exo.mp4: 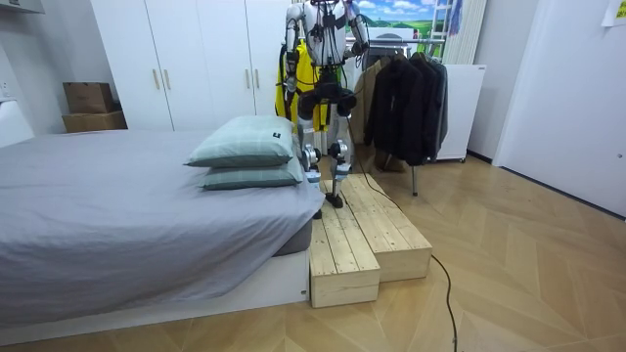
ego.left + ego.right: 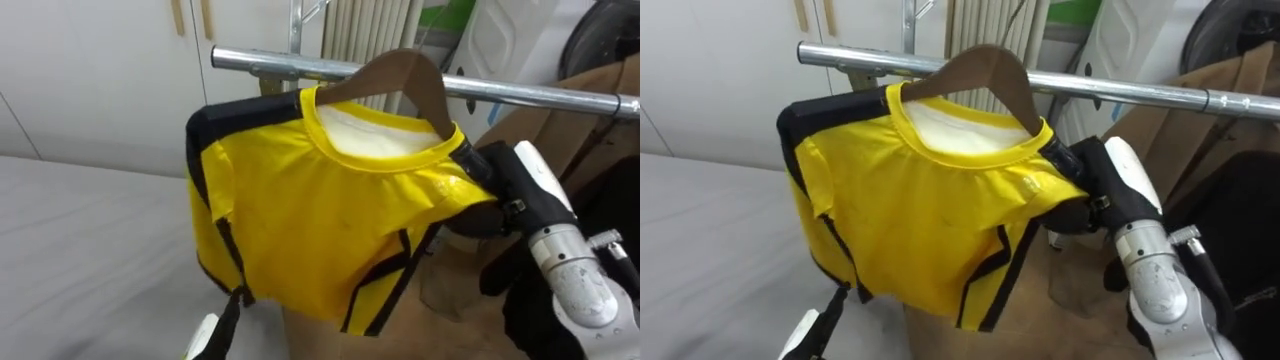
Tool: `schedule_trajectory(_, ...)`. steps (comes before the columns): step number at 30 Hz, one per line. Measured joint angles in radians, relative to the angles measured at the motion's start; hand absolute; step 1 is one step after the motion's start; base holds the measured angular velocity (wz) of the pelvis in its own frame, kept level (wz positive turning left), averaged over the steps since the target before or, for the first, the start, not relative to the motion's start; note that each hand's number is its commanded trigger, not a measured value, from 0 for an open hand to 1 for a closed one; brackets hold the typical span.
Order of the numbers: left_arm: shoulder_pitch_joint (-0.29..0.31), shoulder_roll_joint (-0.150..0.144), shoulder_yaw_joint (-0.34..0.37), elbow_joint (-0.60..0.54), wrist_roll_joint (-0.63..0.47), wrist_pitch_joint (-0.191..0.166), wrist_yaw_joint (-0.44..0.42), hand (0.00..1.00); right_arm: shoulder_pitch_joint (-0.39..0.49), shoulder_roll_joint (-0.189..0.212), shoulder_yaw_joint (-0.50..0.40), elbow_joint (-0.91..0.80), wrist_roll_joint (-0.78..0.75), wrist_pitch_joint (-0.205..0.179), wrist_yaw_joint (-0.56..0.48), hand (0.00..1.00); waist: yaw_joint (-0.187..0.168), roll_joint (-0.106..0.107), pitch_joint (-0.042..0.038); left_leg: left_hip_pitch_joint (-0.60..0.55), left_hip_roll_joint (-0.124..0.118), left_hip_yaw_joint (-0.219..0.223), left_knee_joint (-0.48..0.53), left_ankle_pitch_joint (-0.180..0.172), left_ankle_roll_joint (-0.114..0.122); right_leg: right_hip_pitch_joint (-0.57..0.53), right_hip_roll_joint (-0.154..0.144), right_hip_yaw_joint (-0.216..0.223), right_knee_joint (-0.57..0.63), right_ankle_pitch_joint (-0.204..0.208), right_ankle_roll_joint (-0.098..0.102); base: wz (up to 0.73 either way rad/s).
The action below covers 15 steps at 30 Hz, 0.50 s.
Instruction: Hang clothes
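Robot stands on the wooden platform (image 1: 377, 230) beside the bed (image 1: 117, 215), facing the rail (image 2: 530, 95).

Shirt (image 2: 310, 220): yellow with black trim, draped on a brown wooden hanger (image 2: 400, 75) raised level with the rail and in front of it. The hook is hidden, so I cannot tell whether it has caught.

Right hand (image 2: 495, 185): at the shirt's right shoulder, against the hanger's end. Its fingers reach under the cloth; they are shut, perhaps on something thin.

Left hand (image 2: 205, 340): low, just below the hem. Finger position cannot be told.

Handling, as judged: the shirt is light, thin and limp, probably slick, and it sags and bunches off the hanger's left end. The cloth gives no firm hold; the stiff hanger does, at the shoulder ends or neck. Dark coats (image 1: 406, 93) hang further along the rail.
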Motion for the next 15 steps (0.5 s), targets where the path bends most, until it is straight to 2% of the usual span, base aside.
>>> schedule_trajectory(6, -0.002, 0.0, 0.0, 0.004, -0.009, 0.0, 0.009, 0.0, 0.0, 0.0, 0.0, 0.061, 0.043, 0.005, 0.033, 1.0, 0.001, -0.001, 0.0, 0.012, 0.0, -0.001, 0.0, 0.0, 0.0, 0.015, 0.0, 0.0, 0.001, 0.001, -0.001, 0.0)
schedule_trajectory(11, -0.002, -0.016, -0.006, 0.004, -0.011, 0.0, 0.021, 0.0, -0.001, 0.0, 0.0, 0.124, 0.064, 0.009, 0.055, 1.0, 0.003, -0.001, 0.0001, 0.011, -0.002, -0.004, 0.0, 0.0, 0.0, 0.014, -0.002, -0.005, -0.003, 0.0, 0.0, 0.02)
schedule_trajectory(15, 0.003, -0.016, -0.015, 0.004, -0.01, 0.0, 0.019, 0.0, -0.001, 0.001, 0.0, 0.192, 0.062, 0.034, 0.057, 1.0, 0.016, -0.001, 0.0, 0.01, -0.003, -0.008, 0.001, 0.0, 0.0, 0.014, -0.003, -0.009, -0.005, 0.0, 0.0, 0.03)
